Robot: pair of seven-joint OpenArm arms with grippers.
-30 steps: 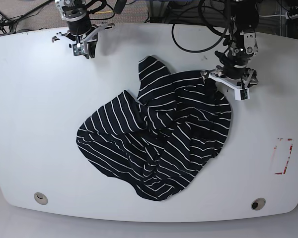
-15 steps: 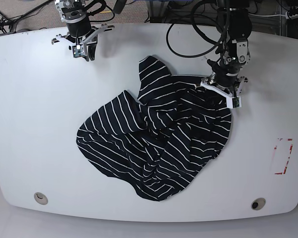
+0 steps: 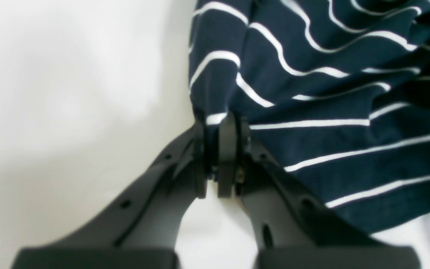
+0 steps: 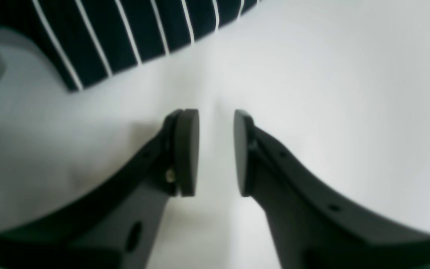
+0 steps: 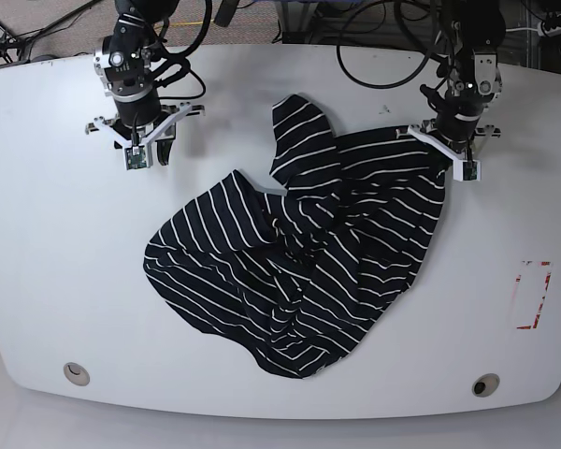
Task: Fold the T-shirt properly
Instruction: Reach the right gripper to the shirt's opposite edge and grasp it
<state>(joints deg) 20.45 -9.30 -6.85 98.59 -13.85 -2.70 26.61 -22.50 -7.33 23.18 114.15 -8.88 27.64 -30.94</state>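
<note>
Base view shows you a wide, smooth white table with rounded corners (image 5: 47, 271). At its near edge two small round metal fittings (image 5: 75, 374) sit flush in the surface, one towards each corner. On the view's right side lies a small red-and-white rectangular marking (image 5: 533, 295).

Near the middle of the table lies the soft, dark navy fabric T-shirt with thin white stripes (image 5: 299, 271), crumpled into an uneven heap with raised folds and creases. Its long axis runs diagonally, from the near, view-left part of the heap up to the far, view-right corner, where the cloth is drawn out towards your left arm. A rounded lobe of fabric stands out at the far side, near the centre.

Your left gripper (image 3: 215, 149), matte black plastic with curved fingers, is clamped on a striped edge of the shirt; the cloth is pinched between its flat pads (image 3: 227, 153).

Your right gripper (image 4: 215, 153), of the same black plastic, stands over bare table well apart from the heap. Its long flat pads (image 4: 187, 149) are narrowly parted and hold nothing.

Beyond the far edge, black cables (image 5: 374, 70) loop.
</note>
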